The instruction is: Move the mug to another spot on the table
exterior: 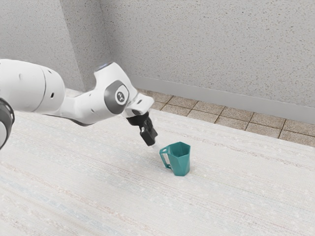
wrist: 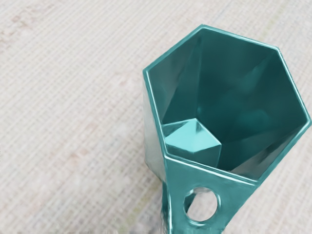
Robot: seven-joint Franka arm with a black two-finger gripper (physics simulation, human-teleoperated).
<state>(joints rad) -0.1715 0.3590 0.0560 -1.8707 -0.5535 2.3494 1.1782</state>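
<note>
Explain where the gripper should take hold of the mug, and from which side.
Probably the handle, coming from the handle side, the exterior view's left: the mug stands upright with its mouth open, and its flat angular handle suits a pinch.

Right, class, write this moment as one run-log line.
stage: pre-grasp | gripper: beside mug, handle side, clear of it | mug state: upright on table, empty, ungrasped

Teal mug [exterior: 179, 158]: faceted walls, hexagonal rim, upright, mouth open upward, empty. Flat angular handle [exterior: 165, 158] with round hole points toward exterior view's left. Stands just right of frame centre, slightly below middle, on pale table [exterior: 98, 196]. Wrist view: interior [wrist: 234, 87] dark teal, floor lighter.
</note>
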